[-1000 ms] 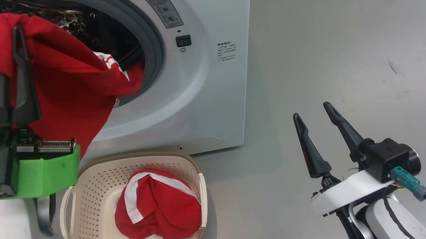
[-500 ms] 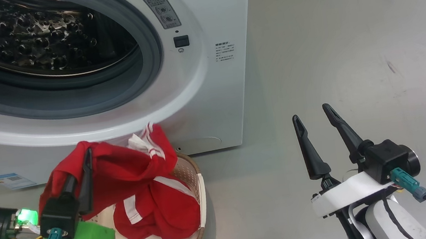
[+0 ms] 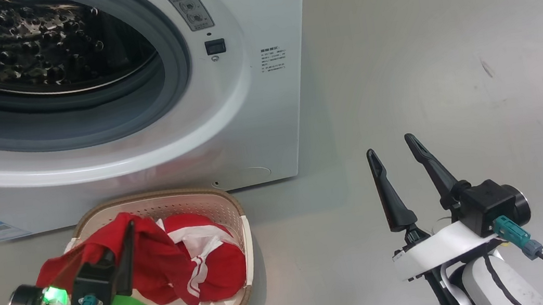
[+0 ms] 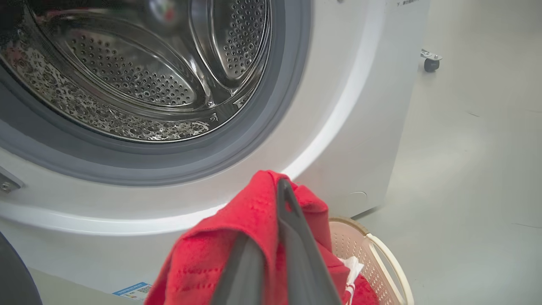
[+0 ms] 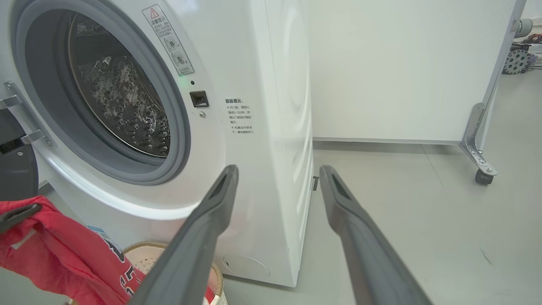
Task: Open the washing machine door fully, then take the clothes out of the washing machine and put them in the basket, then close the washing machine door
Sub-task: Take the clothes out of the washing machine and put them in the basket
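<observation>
Since half a second ago, the left gripper (image 3: 118, 241) has sunk lower with its red garment, so the clothes (image 3: 155, 267) now sit deeper in the basket (image 3: 193, 197) rather than heaped above its rim. The held piece drapes over the basket's left half and spills across the left rim. A second red piece with white stripes lies in the right half. The left jaws are clenched on the red fabric, which folds around them. Just behind the basket stands the washing machine (image 3: 254, 97), its mouth uncovered and its perforated steel drum (image 4: 139, 84) in view. Well to the right of the basket, the right gripper (image 3: 389, 145) hovers above the floor (image 3: 420, 49), jaws spread apart and holding nothing.
</observation>
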`<state>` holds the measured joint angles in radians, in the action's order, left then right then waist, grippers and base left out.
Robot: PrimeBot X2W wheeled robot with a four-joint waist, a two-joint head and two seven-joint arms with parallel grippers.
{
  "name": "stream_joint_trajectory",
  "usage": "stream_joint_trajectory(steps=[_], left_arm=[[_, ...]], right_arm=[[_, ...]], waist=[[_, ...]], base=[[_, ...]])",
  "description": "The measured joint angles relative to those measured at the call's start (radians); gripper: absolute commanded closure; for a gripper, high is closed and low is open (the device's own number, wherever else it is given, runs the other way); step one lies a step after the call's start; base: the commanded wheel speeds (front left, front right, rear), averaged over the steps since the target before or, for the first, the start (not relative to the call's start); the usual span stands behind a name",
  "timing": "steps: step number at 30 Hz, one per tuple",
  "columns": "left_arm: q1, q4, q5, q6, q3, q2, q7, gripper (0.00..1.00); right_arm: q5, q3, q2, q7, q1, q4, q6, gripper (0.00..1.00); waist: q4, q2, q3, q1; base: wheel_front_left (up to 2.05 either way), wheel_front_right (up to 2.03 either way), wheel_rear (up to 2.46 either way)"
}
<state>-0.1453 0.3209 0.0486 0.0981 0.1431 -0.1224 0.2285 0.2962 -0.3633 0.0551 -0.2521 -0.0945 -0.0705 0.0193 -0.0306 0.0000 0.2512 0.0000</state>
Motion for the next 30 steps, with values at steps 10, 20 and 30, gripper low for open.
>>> stream_joint_trajectory(steps=[10,20,30], left_arm=[[-0.053,0.09,0.0,0.013,0.051,-0.002,-0.024,1.0],[-0.152,0.16,0.022,0.022,0.064,0.002,-0.034,1.0],[-0.253,0.298,0.053,0.022,0.039,-0.006,-0.07,1.0]], right_arm=[[0.0,-0.016,0.0,0.0,-0.021,0.018,-0.001,0.0],[-0.002,-0.022,0.0,0.0,-0.046,0.041,-0.012,0.0],[-0.046,-0.012,0.0,0.0,-0.073,0.057,-0.022,0.0]], waist=[[-0.036,0.0,0.06,0.0],[-0.081,0.0,0.145,0.0],[-0.118,0.0,0.245,0.0]], base=[[0.0,0.0,0.0],[0.0,0.0,0.0],[0.0,0.0,0.0]])
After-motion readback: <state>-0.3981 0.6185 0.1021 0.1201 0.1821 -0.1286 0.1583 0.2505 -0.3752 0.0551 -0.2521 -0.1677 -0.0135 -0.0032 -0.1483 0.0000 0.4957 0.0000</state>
